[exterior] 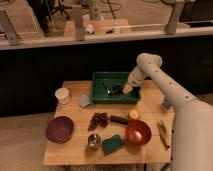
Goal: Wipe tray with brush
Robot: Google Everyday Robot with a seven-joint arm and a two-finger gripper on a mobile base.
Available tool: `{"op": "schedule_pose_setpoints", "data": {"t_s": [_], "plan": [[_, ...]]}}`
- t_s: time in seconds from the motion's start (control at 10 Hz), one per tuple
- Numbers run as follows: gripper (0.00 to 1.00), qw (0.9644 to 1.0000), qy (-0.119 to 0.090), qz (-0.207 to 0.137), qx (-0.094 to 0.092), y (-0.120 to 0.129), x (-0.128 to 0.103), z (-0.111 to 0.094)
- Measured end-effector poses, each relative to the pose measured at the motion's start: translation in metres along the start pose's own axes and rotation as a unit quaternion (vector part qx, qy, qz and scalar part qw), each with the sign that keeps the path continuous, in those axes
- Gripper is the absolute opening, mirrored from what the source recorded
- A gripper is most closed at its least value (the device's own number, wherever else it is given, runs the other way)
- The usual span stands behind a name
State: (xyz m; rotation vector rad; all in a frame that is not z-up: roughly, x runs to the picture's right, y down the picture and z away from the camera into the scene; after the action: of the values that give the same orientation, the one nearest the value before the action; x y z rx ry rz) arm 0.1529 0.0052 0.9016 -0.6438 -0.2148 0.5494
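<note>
The dark-green tray [100,84] stands at the back middle of the wooden table. A dark, spoon-like utensil [115,90] lies on the tray floor, its slim handle pointing left. My gripper [128,89] reaches down into the tray's right part, holding the dark brush. The white arm comes in from the right and bends above the tray's right edge.
On the table: a white cup [62,95], a grey cloth [86,102], a purple bowl [59,129], grapes [99,120], an orange bowl [137,132], a green sponge [113,144], a metal cup [93,141], a wooden utensil [163,134]. A dark wall stands behind.
</note>
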Motion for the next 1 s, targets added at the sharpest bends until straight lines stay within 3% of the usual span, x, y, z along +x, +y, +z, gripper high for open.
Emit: {"op": "schedule_pose_setpoints", "data": {"t_s": [0.2, 0.5, 1.0], "plan": [[0.05, 0.9997, 0.004, 0.019, 0.017, -0.015, 0.013, -0.007], [0.05, 0.9987, 0.004, 0.035, 0.037, -0.035, 0.011, -0.005], [0.05, 0.9989, -0.029, 0.029, 0.024, -0.035, -0.027, 0.017]]}}
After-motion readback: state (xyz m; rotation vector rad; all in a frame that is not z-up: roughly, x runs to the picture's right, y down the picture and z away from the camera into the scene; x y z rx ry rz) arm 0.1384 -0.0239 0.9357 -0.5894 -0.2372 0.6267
